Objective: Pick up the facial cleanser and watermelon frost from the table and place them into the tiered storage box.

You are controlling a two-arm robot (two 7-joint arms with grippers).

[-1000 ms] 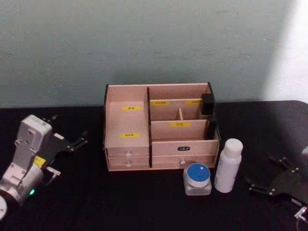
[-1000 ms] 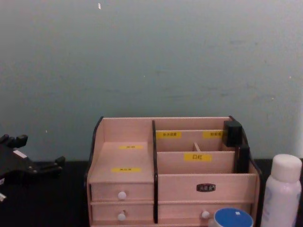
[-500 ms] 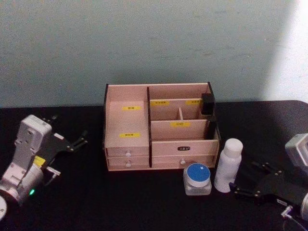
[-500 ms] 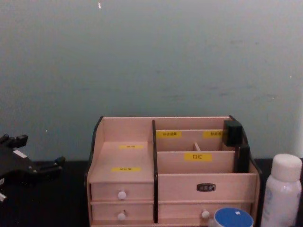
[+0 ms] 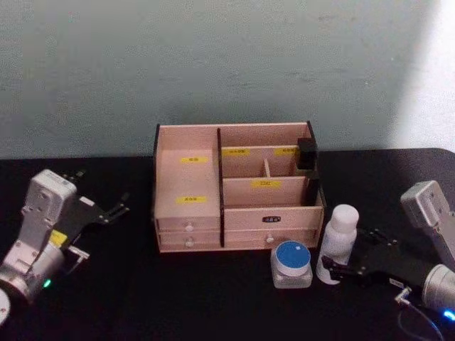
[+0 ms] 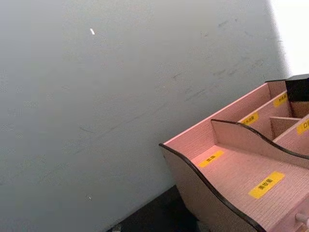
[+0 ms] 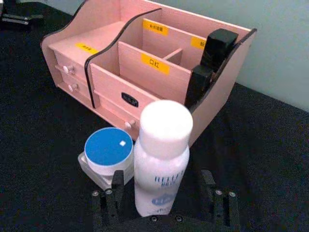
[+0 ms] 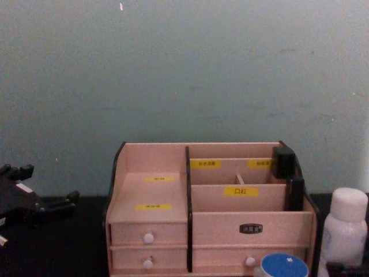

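Note:
The facial cleanser (image 5: pixel 338 241), a tall white bottle, stands upright on the black table just right of the tiered storage box (image 5: pixel 234 186). In the right wrist view the facial cleanser (image 7: pixel 161 164) stands between the fingers (image 7: pixel 117 191) of my right gripper (image 7: pixel 162 177), which is open, with a small gap on each side. In the head view my right gripper (image 5: pixel 346 250) is low at the bottle's base. The watermelon frost (image 5: pixel 291 263), a squat jar with a blue lid (image 7: pixel 108 147), sits beside the bottle in front of the box's drawers. My left gripper (image 5: pixel 99 193) stands open, parked left of the box.
The box (image 8: pixel 213 213) has stepped compartments with yellow labels and drawers with white knobs. A black object (image 5: pixel 307 153) sits in its far right corner. A grey-green wall rises right behind the table (image 5: pixel 213 298).
My right gripper has moved left across the table and now straddles the facial cleanser's base. The bottle, jar and left arm have not moved.

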